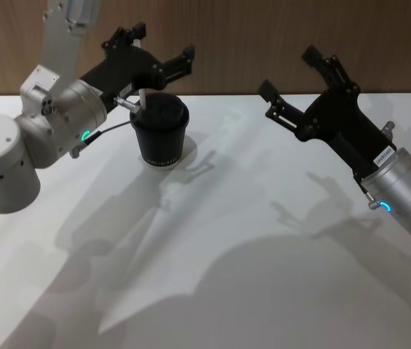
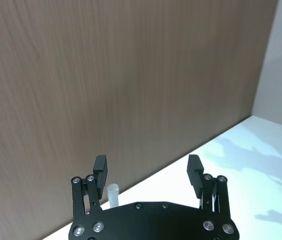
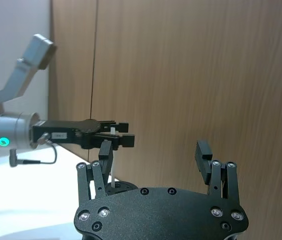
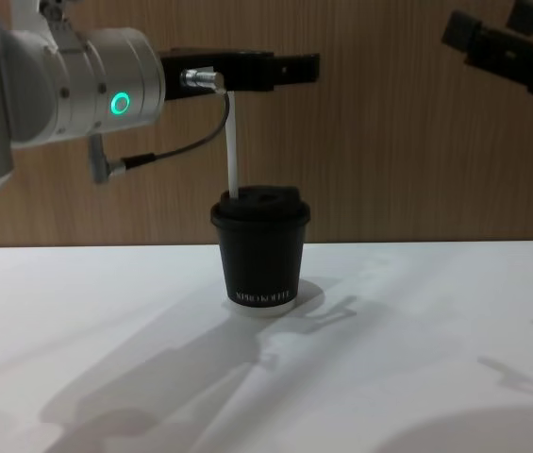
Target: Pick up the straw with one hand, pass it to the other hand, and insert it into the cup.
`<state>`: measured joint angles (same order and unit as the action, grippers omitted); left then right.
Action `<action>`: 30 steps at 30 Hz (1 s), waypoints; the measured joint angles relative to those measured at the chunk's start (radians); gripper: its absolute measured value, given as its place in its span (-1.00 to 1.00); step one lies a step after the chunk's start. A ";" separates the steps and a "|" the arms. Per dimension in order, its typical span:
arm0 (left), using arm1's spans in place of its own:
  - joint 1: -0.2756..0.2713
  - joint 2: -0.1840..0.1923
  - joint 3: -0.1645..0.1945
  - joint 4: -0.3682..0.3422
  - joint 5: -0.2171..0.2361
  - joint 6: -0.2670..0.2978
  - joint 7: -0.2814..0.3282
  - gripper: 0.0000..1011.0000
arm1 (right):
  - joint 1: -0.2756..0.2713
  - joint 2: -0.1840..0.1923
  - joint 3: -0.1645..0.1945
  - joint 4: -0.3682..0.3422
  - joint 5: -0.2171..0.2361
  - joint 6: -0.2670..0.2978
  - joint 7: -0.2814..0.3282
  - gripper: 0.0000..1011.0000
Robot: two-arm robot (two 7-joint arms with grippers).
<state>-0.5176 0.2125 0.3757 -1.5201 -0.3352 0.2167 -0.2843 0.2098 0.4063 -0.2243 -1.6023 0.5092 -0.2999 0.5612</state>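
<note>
Hovering at the upper left of your head view, the left gripper [image 1: 158,45] has its fingers spread above the cup [image 1: 160,131]. You see the straw [image 4: 232,142] upright in the cup's lid at centre frame. Your right gripper [image 1: 290,71] hangs spread at upper right, well apart.

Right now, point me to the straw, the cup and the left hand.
straw [image 4: 232,151], chest view, mid-shaft above the lid.
cup [image 4: 261,260], chest view, black side wall above the lettering.
left hand [image 1: 163,45], head view, gap midway between its open fingertips.
</note>
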 joint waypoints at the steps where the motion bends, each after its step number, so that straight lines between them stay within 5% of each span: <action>1: 0.002 0.001 0.000 0.001 -0.003 -0.008 -0.007 0.98 | 0.000 -0.001 0.000 -0.003 0.004 0.011 -0.006 0.98; 18: 0.032 0.027 0.004 0.014 -0.054 -0.123 -0.099 0.98 | 0.032 -0.025 -0.019 -0.072 0.099 0.309 -0.151 0.98; 30: 0.034 0.049 0.011 0.010 -0.072 -0.133 -0.123 0.98 | 0.065 -0.028 -0.052 -0.085 0.130 0.424 -0.186 0.98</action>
<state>-0.4840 0.2619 0.3871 -1.5097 -0.4073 0.0835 -0.4077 0.2747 0.3779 -0.2764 -1.6876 0.6393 0.1241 0.3751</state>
